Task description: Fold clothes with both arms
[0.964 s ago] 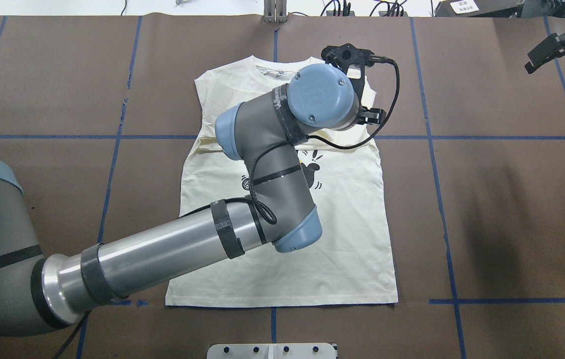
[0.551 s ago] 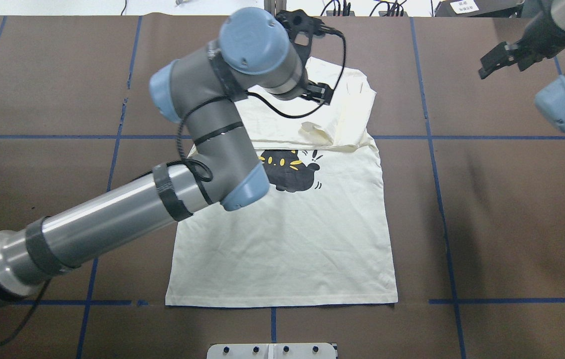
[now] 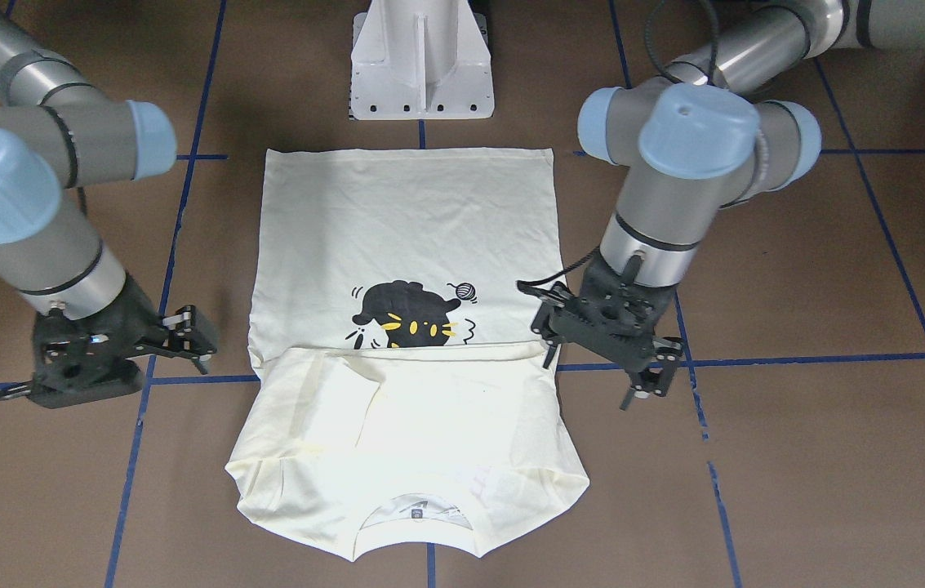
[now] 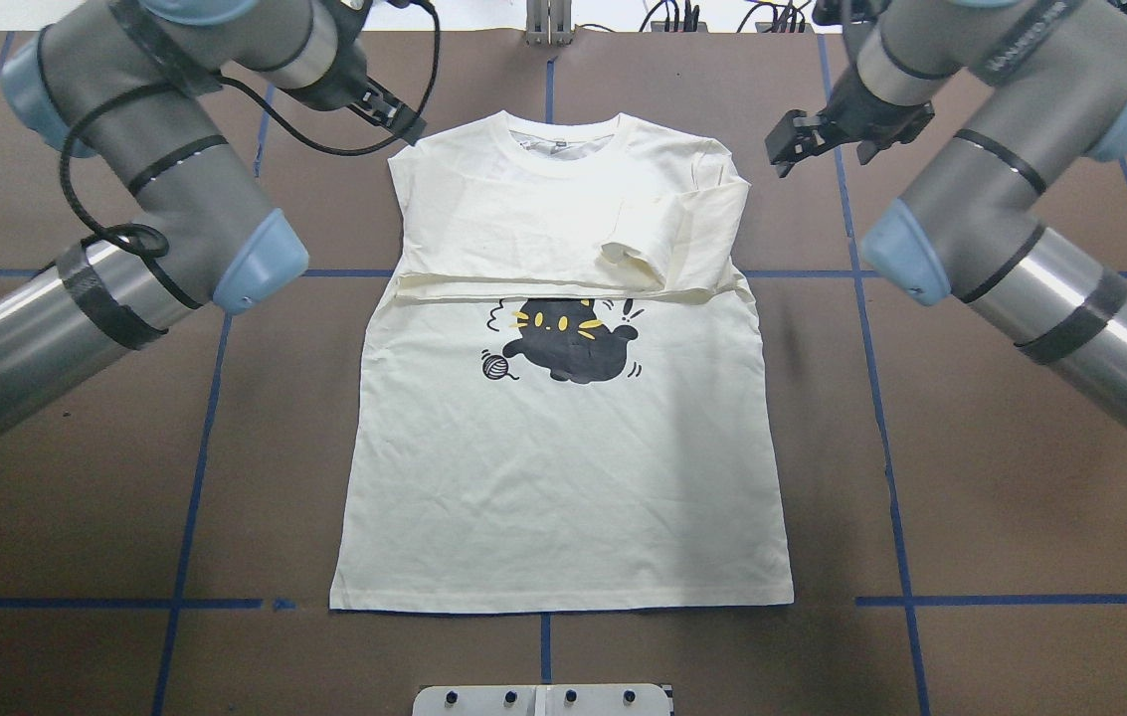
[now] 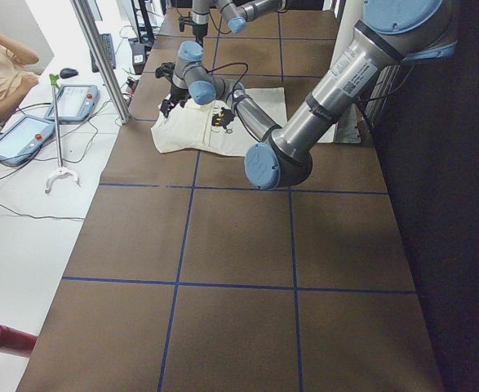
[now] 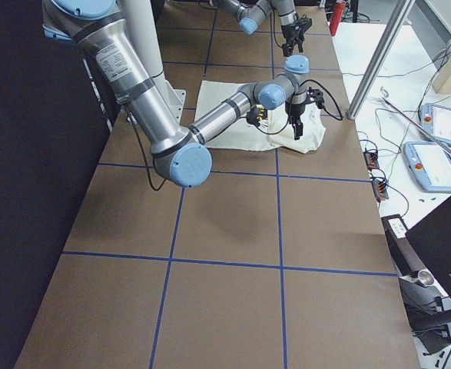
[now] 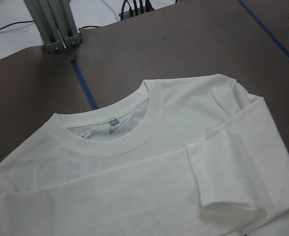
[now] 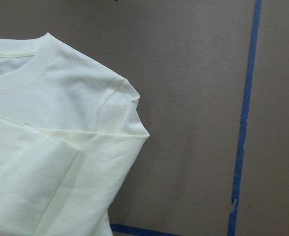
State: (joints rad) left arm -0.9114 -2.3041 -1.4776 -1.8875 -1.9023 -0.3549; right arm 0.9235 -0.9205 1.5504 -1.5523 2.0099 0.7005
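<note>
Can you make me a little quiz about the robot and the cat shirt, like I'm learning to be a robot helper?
1. True or false: the left gripper is gripping the T-shirt.
2. What lies folded across the T-shirt's chest? A: its sleeves; B: its bottom hem; C: a towel.
3. Which animal is the black print?

Key:
1. False. The left gripper and the right gripper both hang beside the T-shirt and hold nothing.
2. A.
3. A cat.
</note>
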